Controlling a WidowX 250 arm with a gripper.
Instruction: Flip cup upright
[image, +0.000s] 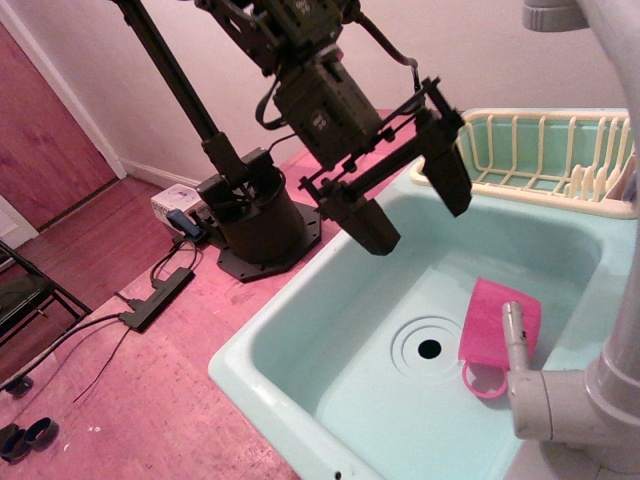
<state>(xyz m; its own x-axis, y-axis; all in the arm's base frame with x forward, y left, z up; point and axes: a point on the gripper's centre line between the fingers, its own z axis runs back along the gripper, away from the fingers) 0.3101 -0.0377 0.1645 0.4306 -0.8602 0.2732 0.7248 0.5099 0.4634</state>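
Note:
The pink translucent cup (492, 323) lies on its side on the floor of the pale green sink (300, 330), right of the drain. Its loop handle (481, 380) points toward the near side, and a grey faucet handle partly covers it. My gripper (412, 198) hangs over the sink's far-left part, above and left of the cup, well apart from it. Its two black fingers (445, 165) are spread wide with nothing between them.
A cream dish rack (530, 155) sits at the sink's back right rim. The grey faucet (590, 390) fills the near right corner. The drain (429, 348) is mid-basin. My arm base (255, 220), a power strip and cables stand on the pink table top at left.

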